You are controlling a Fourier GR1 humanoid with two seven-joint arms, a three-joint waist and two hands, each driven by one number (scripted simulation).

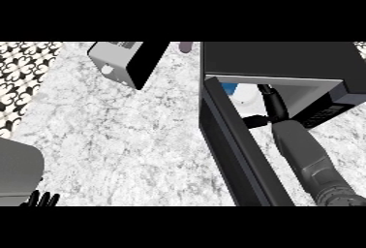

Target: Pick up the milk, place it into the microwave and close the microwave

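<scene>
Two hands in view. Right hand (270, 102) up at about two o'clock, reaching inside the microwave (286, 60) on a long grey arm from the bottom right corner. Black fingers curled beside the milk (244, 97), a white carton with a blue top. Milk sitting inside the microwave opening, toward its left side, partly hidden by the microwave's top and door. Microwave door (239, 150) swung wide open, stretching down from the oven toward six o'clock. Left hand (41, 199) down at about seven o'clock, only black fingertips showing, straight and pointing up, touching nothing. Grey toaster-like box (121, 60) at about eleven o'clock, well apart from the microwave. White speckled counter (121, 140) under it all. Patterned black-and-white floor (22, 68) at ten o'clock.
</scene>
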